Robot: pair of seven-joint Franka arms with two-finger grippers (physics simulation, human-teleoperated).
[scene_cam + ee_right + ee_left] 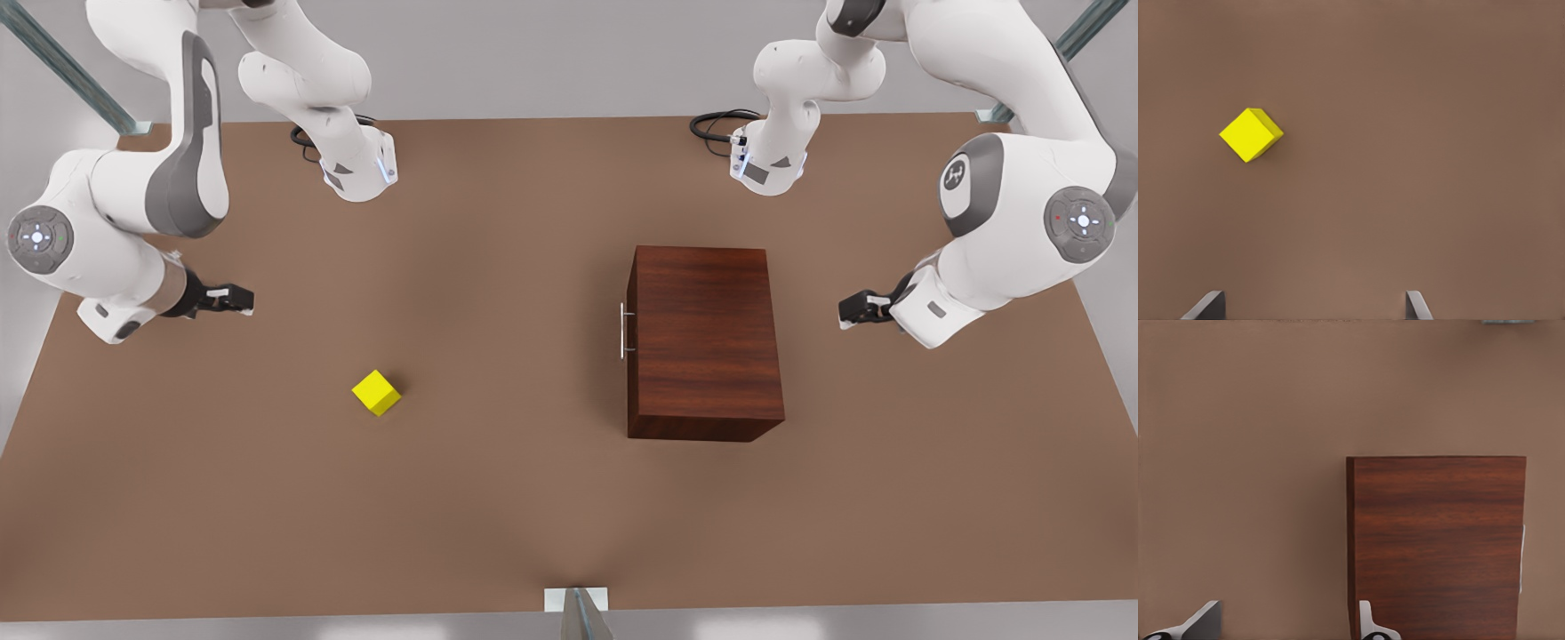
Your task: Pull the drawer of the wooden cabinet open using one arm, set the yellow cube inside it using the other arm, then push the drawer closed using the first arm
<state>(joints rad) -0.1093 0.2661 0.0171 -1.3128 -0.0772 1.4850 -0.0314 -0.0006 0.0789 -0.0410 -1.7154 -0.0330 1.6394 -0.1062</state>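
Surveying the brown tabletop, we find grey walls around it and metal struts at the corners; we read no writing. We see the left tool just beside the wooden cabinet, fingers spread wide, empty; the drawer sits closed. The right tool hangs near the yellow cube, wide apart, empty.

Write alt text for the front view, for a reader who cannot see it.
A closed wooden cabinet with a silver handle stands on a brown table; a yellow cube lies apart, toward the front view's left. The open right gripper and left gripper hover at opposite sides, holding nothing.
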